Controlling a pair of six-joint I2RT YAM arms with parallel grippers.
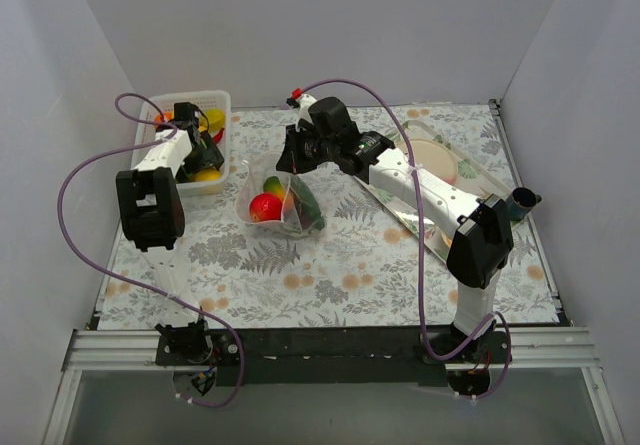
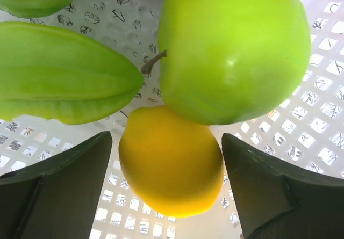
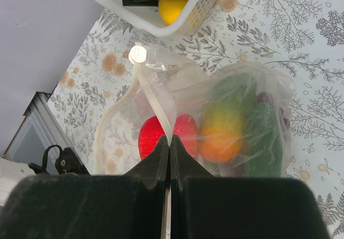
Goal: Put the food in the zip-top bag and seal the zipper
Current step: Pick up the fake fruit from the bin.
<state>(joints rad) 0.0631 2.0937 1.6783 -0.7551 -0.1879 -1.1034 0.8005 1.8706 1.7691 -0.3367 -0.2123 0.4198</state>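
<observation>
The left gripper hangs wide open inside the basket, one finger on each side of a yellow fruit with gaps showing. A green apple lies just beyond. The right gripper is clamped tight on the zipper. The bag sits on the surface beside the basket, with red, orange and green food inside.

Top view: high, near side, looking down. Left wrist: close inside basket. Right wrist: over bag; basket shared.
</observation>
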